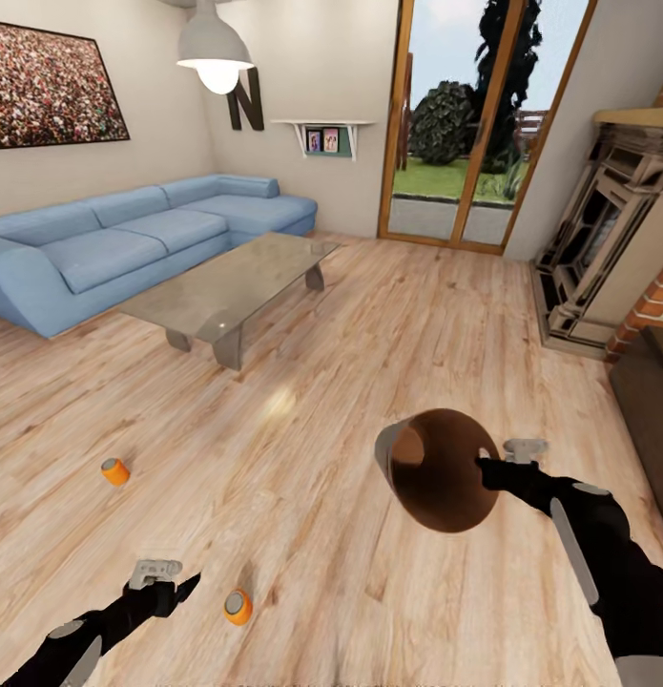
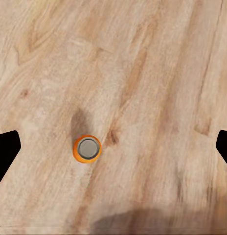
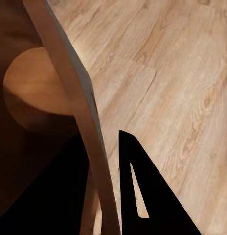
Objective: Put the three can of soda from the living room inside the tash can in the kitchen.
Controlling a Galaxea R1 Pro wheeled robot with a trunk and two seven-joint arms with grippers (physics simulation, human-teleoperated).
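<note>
- Living room, warm wood-plank floor [image 1: 369,315] with visible grain and knots.
- Trash can [image 1: 436,468]: grey tapered cylinder, round rim, smooth brown inside. Held up off the floor and tipped so its mouth faces the camera. Nothing seen inside it.
- Right gripper [image 1: 482,468] is clamped on the can's rim; in the right wrist view the thin wall [image 3: 79,112] runs between the dark fingers [image 3: 143,196], round brown bottom visible inside.
- Left gripper [image 1: 183,584] is low over the floor, jaws spread wide, nothing between them; in the left wrist view the black fingertips [image 2: 5,152] sit at both edges.
- Orange soda can [image 1: 238,606]: small cylinder with silver end, standing on the floor just beside the left gripper. In the left wrist view its round silver end [image 2: 87,148] faces the camera, between the spread fingers but apart from both.
- Second orange can [image 1: 114,470] on the floor further off to the left, well apart from the first.
- Light-blue corner sofa [image 1: 131,239], soft cushions; low glass-topped coffee table [image 1: 236,281] in front of it.
- Wood-framed glass doors [image 1: 484,114] on the far wall.
</note>
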